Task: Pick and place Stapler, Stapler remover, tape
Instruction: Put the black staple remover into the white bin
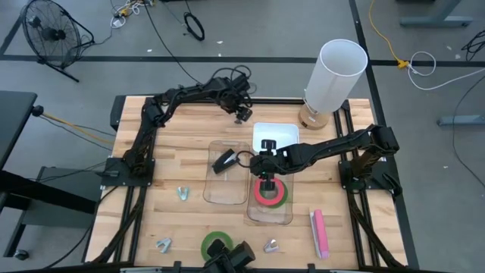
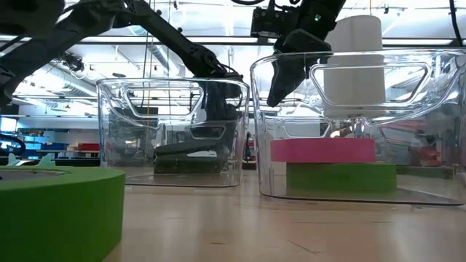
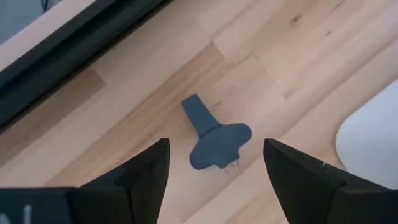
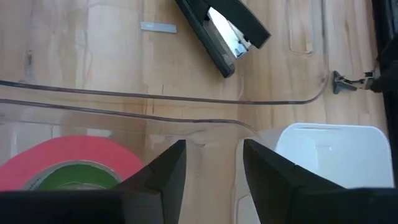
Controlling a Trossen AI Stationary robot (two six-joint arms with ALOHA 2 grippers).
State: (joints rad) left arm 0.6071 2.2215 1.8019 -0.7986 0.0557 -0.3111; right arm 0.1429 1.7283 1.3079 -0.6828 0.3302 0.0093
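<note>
Fingers apart on both arms: left (image 3: 214, 171) over stapler remover (image 3: 214, 140); no writing legible.

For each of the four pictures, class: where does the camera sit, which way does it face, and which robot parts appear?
High: overhead, looking down; both arms, wooden table.
Low: table height, facing the room; clear bins, an arm above.
Left wrist: on the left arm, facing a dark stapler remover; own fingers.
Right wrist: over the tape bin; own fingers.
High and low share the red-pink tape.
</note>
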